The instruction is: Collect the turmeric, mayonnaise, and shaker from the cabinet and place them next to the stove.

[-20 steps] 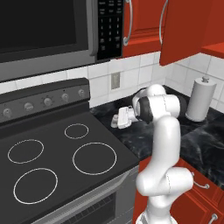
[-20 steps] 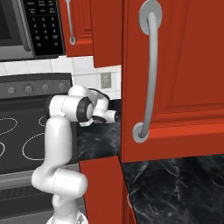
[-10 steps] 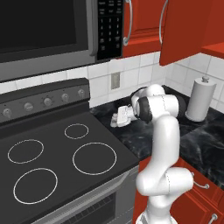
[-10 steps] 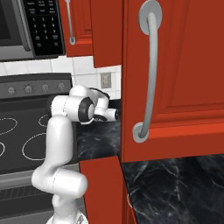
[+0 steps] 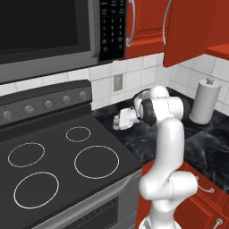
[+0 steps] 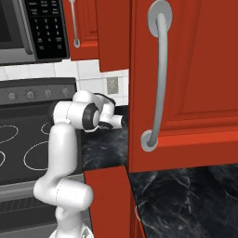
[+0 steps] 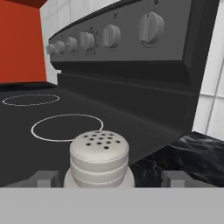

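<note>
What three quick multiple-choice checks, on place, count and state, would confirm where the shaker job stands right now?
1. Where is the shaker?
A. On the black counter beside the stove
B. On a burner ring
C. Inside the microwave

2. How many burner rings does the stove top show?
A. Two
B. Four
C. Six

3. How does the end effector stand around the shaker?
A. Clamped tight on it
B. Fingers spread, one on each side with gaps
C. Pointing at the paper towel roll

Answers:
1 A: the left base view shows the shaker on dark marble just right of the stove's edge.
2 B: four white rings are visible in the left base view.
3 B: in the hand view the two fingertips sit clear of the shaker's sides.
</note>
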You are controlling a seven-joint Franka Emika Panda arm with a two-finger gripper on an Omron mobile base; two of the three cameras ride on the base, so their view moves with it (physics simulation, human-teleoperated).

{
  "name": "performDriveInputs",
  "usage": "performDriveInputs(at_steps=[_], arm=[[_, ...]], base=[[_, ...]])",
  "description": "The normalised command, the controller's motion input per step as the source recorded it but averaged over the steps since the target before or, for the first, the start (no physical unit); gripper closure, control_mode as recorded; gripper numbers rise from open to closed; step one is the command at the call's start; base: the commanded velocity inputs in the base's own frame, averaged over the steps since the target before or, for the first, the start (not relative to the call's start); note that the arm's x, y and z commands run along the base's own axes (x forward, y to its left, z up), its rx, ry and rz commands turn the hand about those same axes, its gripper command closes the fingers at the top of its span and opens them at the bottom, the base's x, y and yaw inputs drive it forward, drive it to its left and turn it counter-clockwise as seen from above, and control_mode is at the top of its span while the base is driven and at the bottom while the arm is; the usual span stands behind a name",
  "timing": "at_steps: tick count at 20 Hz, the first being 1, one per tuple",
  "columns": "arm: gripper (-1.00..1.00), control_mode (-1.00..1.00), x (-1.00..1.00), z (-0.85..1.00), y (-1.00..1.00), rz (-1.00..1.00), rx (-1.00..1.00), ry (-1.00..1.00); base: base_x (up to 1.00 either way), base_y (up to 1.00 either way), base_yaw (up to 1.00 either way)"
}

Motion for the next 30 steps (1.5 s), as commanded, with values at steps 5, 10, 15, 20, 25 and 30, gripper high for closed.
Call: performDriveInputs(at_steps=[5, 10, 15, 20, 25, 30], arm=[[-1.0, -1.0, 0.0, 0.0, 0.0, 0.0, 0.0, 0.0], [-1.0, -1.0, 0.0, 0.01, 0.0, 0.0, 0.0, -0.01], [-1.0, -1.0, -0.05, 0.14, -0.13, 0.0, 0.0, -0.05], [-1.0, -1.0, -0.22, 0.35, -0.13, 0.0, 0.0, -0.12], [-1.0, -1.0, -0.54, 0.46, -0.03, 0.0, 0.0, -0.1], [-1.0, -1.0, -0.65, 0.67, 0.0, 0.0, 0.0, -0.05]], base=[[0.0, 0.0, 0.0], [0.0, 0.0, 0.0], [0.0, 0.0, 0.0], [0.0, 0.0, 0.0], [0.0, 0.0, 0.0], [0.0, 0.0, 0.0]])
